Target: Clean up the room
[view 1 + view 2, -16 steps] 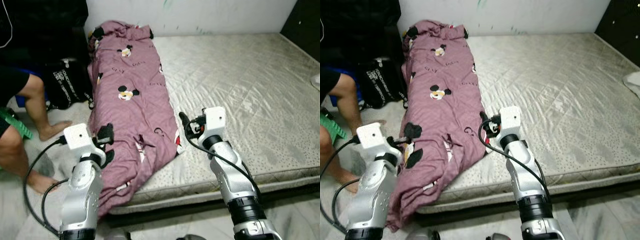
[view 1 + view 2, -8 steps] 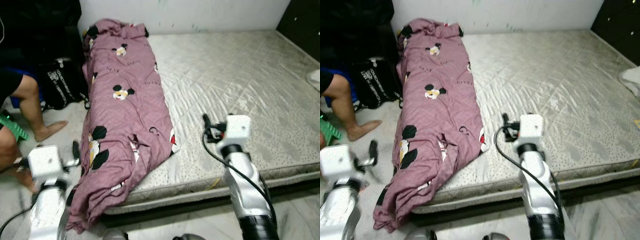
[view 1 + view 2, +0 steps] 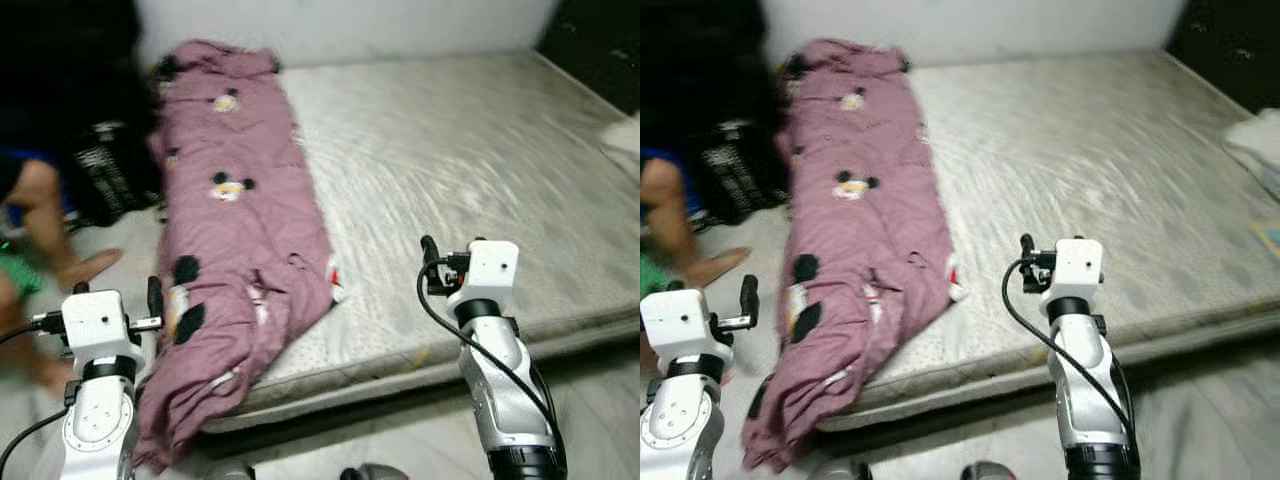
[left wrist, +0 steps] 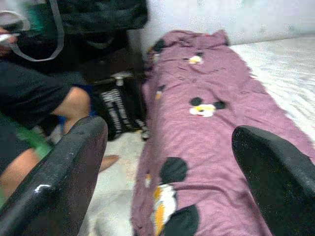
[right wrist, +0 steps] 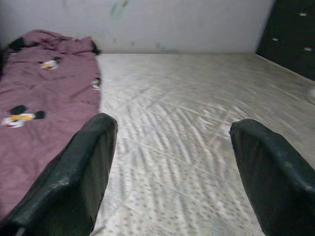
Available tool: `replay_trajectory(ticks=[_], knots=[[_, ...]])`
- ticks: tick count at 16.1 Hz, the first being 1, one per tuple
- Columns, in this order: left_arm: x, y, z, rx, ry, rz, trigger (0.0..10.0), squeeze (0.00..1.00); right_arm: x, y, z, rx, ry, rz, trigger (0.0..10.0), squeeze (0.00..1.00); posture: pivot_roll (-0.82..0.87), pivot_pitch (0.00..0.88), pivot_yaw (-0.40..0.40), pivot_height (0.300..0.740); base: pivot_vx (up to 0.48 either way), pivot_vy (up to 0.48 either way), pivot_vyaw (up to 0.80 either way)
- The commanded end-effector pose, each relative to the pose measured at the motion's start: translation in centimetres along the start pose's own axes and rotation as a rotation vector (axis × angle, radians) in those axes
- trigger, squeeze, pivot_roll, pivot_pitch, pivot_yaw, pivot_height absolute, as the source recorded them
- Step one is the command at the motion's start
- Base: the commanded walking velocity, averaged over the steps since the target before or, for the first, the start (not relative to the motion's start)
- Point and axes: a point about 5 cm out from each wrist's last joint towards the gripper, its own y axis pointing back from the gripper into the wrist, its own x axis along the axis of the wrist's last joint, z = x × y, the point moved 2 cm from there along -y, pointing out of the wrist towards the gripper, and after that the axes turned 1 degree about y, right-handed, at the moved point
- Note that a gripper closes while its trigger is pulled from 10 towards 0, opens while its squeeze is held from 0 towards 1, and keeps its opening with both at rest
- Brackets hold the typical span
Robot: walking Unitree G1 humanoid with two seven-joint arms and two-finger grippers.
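Note:
A mauve blanket (image 3: 240, 230) printed with cartoon mice lies bunched along the left side of the pale quilted mattress (image 3: 450, 150). Its near end hangs over the mattress corner toward the floor. My left gripper (image 4: 167, 129) is open and empty. It is held low, left of the blanket's hanging end and apart from it. My right gripper (image 5: 172, 122) is also open and empty. It hovers over the near edge of the mattress, right of the blanket, with its arm (image 3: 490, 340) rising from below.
A person sits at the left, with a bare leg (image 3: 35, 195) and foot (image 3: 90, 268) on the floor beside the bed. A black bag (image 3: 105, 170) stands by the blanket's left side. A dark cabinet (image 3: 590, 40) is at the far right, and something white (image 3: 1252, 140) lies at the right edge.
Both grippers have drawn away from the blanket: the left one to the left, the right one to the right. The head camera has shifted and the picture is blurred.

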Motion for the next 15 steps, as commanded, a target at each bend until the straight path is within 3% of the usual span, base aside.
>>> replay_trajectory(ticks=[1,3,5,7,12,15], knots=[[0.0,0.0,0.1,-0.012,-0.014,-0.004,10.0,0.0,0.2,0.1,0.1,0.005,-0.001,0.004,10.0,0.0,0.0,0.046,-0.002,0.74,0.0,0.0,0.0],[-0.1,0.0,0.1,-0.011,-0.014,-0.008,10.0,0.0,0.3,0.1,-0.4,0.037,-0.002,0.003,10.0,0.0,0.0,0.047,-0.004,0.74,0.0,0.0,0.0],[0.0,0.0,0.2,-0.009,-0.013,-0.008,10.0,0.0,0.2,0.1,-0.8,0.057,0.052,-0.004,10.0,0.0,0.01,0.05,-0.005,0.74,0.0,0.0,0.8],[0.0,0.0,0.2,-0.009,-0.011,-0.008,10.0,0.0,0.2,0.1,-0.7,0.049,0.03,-0.005,10.0,0.0,0.01,0.061,-0.007,0.74,0.0,0.0,0.69],[0.0,-0.6,0.4,0.018,0.009,-0.019,10.0,0.0,0.4,0.0,-1.0,0.067,0.011,-0.002,10.0,0.0,0.01,0.062,-0.011,0.74,0.0,0.0,0.0],[-0.1,-0.6,0.4,0.021,0.013,-0.024,10.0,0.0,0.4,0.0,-1.1,0.08,0.007,-0.002,10.0,0.0,0.01,0.071,-0.013,0.711,0.0,0.0,0.0]])
